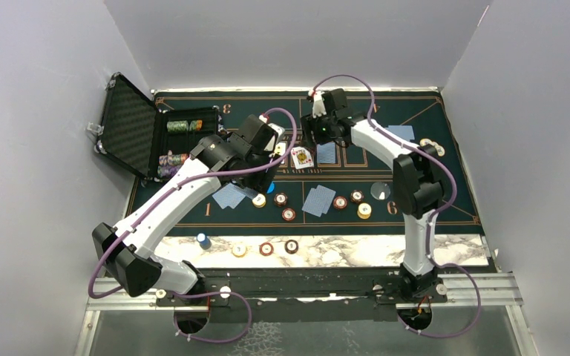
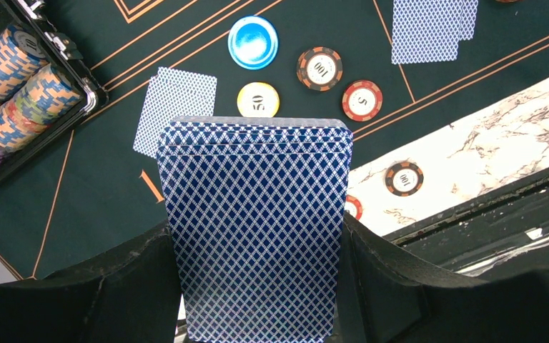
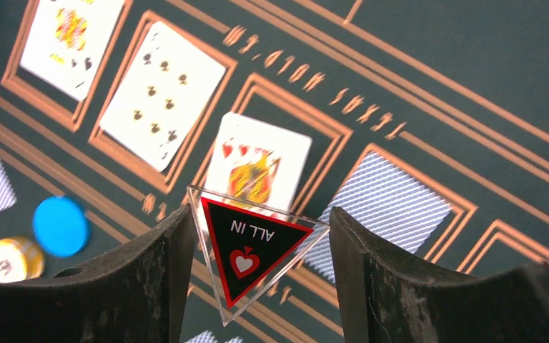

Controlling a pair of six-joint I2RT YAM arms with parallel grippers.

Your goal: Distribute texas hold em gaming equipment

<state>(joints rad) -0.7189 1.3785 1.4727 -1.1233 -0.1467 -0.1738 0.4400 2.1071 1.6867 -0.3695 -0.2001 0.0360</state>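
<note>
The left fingers (image 2: 136,286) are closed on a squared deck of blue-backed cards (image 2: 257,236), which fills the gap between them above the green felt mat (image 2: 114,186). Past the deck lie a yellow 50 chip (image 2: 258,99), a blue disc (image 2: 253,42), a red-brown 100 chip (image 2: 319,68) and a face-down card pair (image 2: 175,107). The open black case (image 2: 89,89), holding chip stacks, borders the mat on one side, and a marbled strip (image 2: 486,136) borders it on the other. The right fingers (image 3: 150,286) grip a clear triangular marker (image 3: 254,261). It has a red edge and a black centre printed ALL IN, and it sits over a face-up court card (image 3: 257,153). A face-down card (image 3: 389,211) lies in the next box, and there is bare felt beyond it.
</note>
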